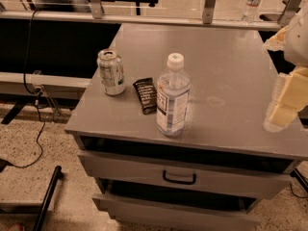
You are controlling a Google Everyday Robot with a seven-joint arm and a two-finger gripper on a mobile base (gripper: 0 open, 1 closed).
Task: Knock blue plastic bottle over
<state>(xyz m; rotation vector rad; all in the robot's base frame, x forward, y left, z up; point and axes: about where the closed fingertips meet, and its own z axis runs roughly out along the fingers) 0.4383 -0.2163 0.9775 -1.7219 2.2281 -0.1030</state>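
I have the gripper (pixel 282 103) at the right edge of my view, hanging at the right-hand side of the grey cabinet top (pixel 231 66). It empty-handed as far as I can see; it is spread fully open.

The blue plastic bottle (pixel 172 97) stands upright near the front edge of the top, white cap on, long axis vertical. From the gripper it lies at about 9 o'clock, well apart, with bare surface between them.

A dark snack wrapper (pixel 146 95) lies just beside the bottle at its 9 o'clock, and a silver-green drink can (pixel 111 72) stands farther out at 10 o'clock.

With one arm only, I judge the coming move to be a sweep toward 9 o'clock, striking high on the bottle so it tips rather than slides. The wrapper and can lie on the falling side.
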